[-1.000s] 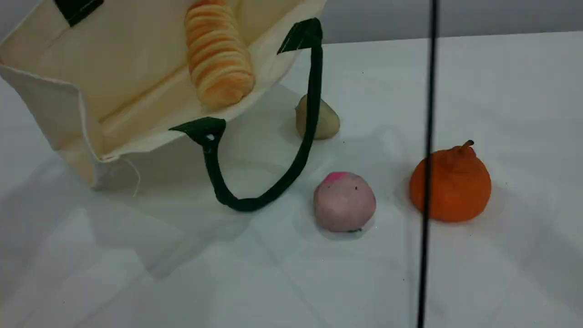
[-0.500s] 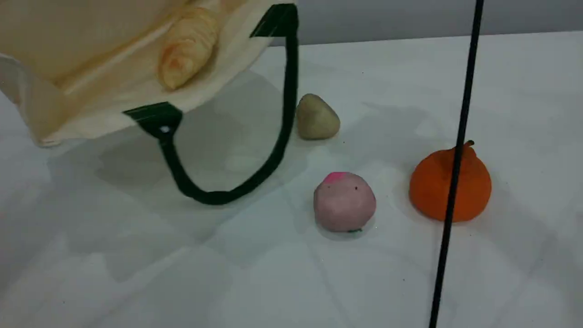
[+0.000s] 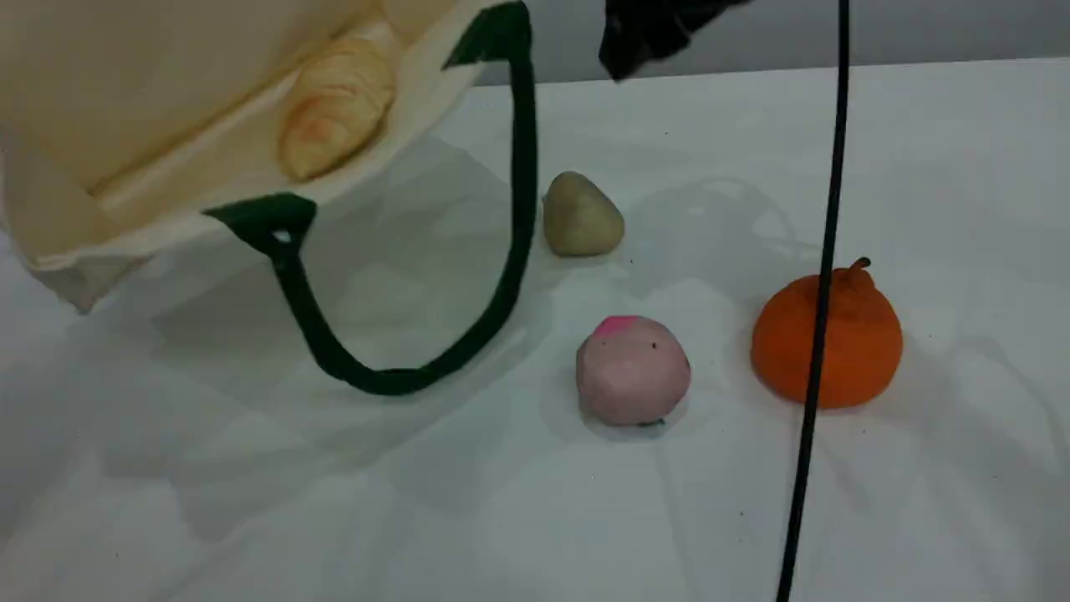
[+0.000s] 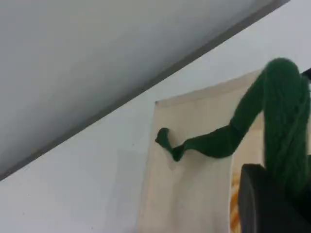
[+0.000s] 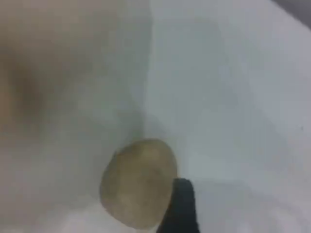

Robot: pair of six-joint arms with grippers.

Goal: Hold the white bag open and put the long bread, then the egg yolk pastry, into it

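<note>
The white bag hangs lifted at the top left, its mouth facing the table's middle. The long bread lies inside it near the rim. One green handle droops in a loop onto the table. The other green handle runs through my left gripper, which is shut on it. The egg yolk pastry rests on the table just right of the bag's mouth. My right gripper hovers open above and behind it. Its fingertip shows close beside the egg yolk pastry.
A pink ball with a pink spot sits in front of the pastry. An orange stemmed fruit stands at the right. A black cable hangs down across the fruit. A grey wall runs behind the white table.
The bag has swung left and up, and the bread has rolled deeper and turned. The drooping handle has shifted left off the pastry. My right gripper has come into the scene's top edge.
</note>
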